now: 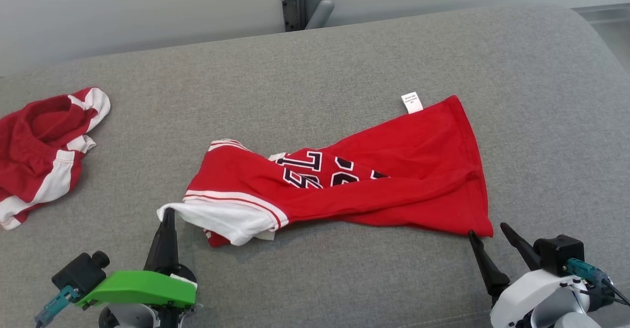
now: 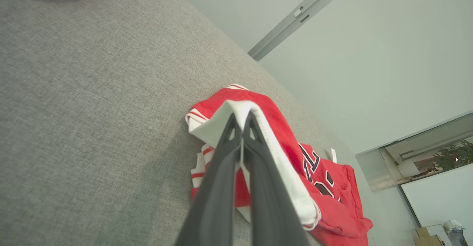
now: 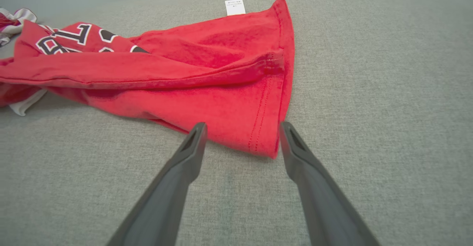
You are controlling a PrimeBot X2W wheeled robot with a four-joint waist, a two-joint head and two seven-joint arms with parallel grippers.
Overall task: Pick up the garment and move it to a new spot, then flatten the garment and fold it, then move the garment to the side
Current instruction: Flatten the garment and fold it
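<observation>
Pinching the white sleeve near the front edge of the gray cushion, the left gripper has its 2 fingers pressed together on the cloth. Its wrist view shows the fabric draped over the tips. At the front right, the right gripper stands wide open and holds nothing, with 1 fingertip on either side of the hem corner of the red jersey. The jersey lies twisted across the middle of the cushion, its numbers partly folded under and a white label at its far edge.

With only 1 end gripped, a pull by the left arm would likely drag or bunch the jersey rather than spread it. The right fingers could also miss the thin hem or snag the cushion cover. A second red and white garment lies at the far left edge, well apart. No container is in play; both garments lie directly on the cushion.
</observation>
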